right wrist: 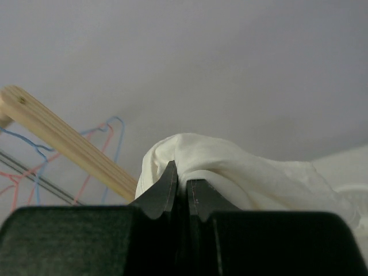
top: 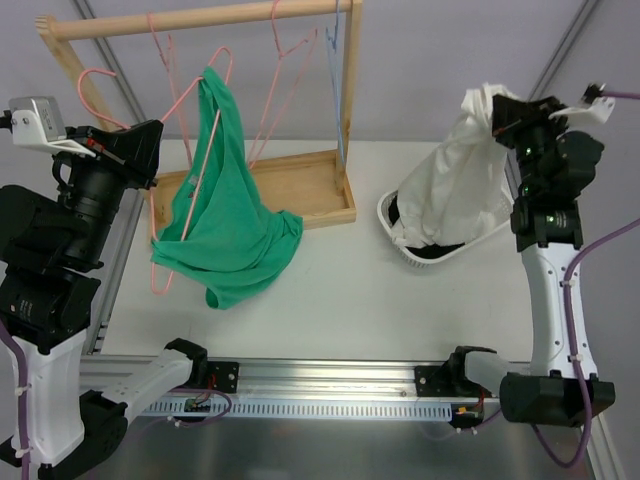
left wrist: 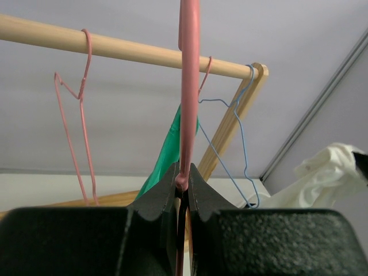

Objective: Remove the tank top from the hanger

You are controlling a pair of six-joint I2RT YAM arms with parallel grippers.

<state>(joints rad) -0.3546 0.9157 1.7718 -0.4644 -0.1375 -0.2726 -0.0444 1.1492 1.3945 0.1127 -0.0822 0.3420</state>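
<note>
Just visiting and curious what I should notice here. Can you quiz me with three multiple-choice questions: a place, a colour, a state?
1. Where does the white basket stand relative to the wooden rack? A left of it B right of it C on top of it
2. What colour is the tank top? A green B white C blue
3. The left gripper is: A open B shut on the pink hanger C shut on a cup
Answers: B, the top view shows it right of the rack; A, its cloth is plainly green; B, it clamps the pink wire.
</note>
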